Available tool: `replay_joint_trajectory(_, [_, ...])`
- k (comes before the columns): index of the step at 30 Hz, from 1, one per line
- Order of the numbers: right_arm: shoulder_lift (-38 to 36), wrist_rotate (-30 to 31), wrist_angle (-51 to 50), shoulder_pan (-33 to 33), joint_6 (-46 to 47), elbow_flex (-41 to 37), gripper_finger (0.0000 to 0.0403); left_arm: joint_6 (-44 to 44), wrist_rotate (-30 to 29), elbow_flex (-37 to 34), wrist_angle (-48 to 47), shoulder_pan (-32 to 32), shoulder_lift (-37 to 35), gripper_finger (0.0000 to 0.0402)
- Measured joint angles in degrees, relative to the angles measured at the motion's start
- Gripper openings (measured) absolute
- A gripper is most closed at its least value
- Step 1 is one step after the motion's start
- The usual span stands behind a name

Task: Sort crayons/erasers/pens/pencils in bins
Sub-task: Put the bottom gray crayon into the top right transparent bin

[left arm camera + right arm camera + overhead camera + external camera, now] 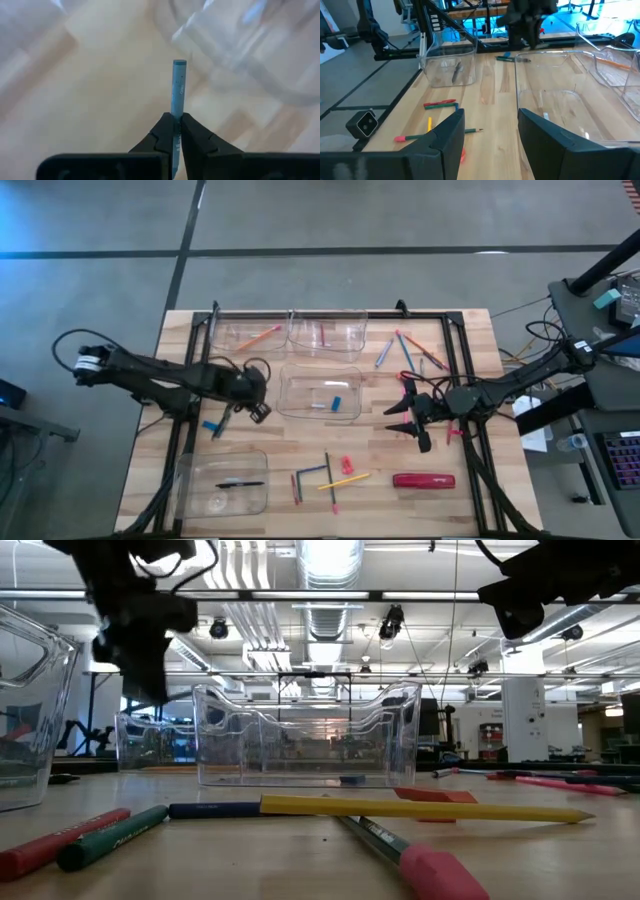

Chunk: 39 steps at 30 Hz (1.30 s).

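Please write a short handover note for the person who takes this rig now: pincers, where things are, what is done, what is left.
Left pincer: shut on a blue crayon, left of the centre bin.
Right pincer: open, empty, right of that bin.
Done: orange pencil in the back-left bin; black pen in the front-left bin; small pieces in the centre bin.
Left: bin the held crayon; loose sticks, pink eraser at front; more sticks at back right.

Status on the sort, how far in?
Early. Done: an orange pencil in a back bin, a black pen in the front-left bin. In hand: left gripper shut on a blue crayon. Left: loose sticks at front, more back right; right gripper open.
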Motion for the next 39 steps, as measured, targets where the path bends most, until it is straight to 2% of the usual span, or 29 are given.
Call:
replay_joint_trajectory(5, [0.01,1.67,0.62,-0.02,-0.11,0.0,0.0173,7.26,-5.09,3.97,2.11,4.05,-1.1,0.0002])
replay_joint_trajectory(11, [0.02,1.99,0.75,-0.02,-0.38,0.0,0.0173,19.19,-2.55,7.68,12.24,9.88,1.81,0.0002])
replay_joint_trajectory(16, [0.0,2.01,0.75,-0.02,-0.6,0.0,0.0173,26.45,-0.12,12.07,16.04,15.59,7.52,0.0001])
replay_joint_trajectory(23, [0.02,2.01,0.74,-0.02,-1.64,0.0,0.0173,37.29,3.23,21.01,22.88,23.38,19.03,0.0001])
replay_joint_trajectory(29, [0.02,2.01,0.73,-0.02,-1.64,0.0,0.0173,39.86,7.54,31.38,23.87,28.56,29.71,0.0001])
replay_joint_trajectory(34, [0.0,1.99,0.49,-0.02,-1.64,0.0,0.0173,39.79,11.13,35.67,23.53,30.32,37.2,0.0003])
replay_joint_trajectory(39, [0.02,1.98,-0.3,-0.02,-1.66,0.0,0.0173,39.55,11.28,36.36,25.0,30.6,41.31,0.0045])
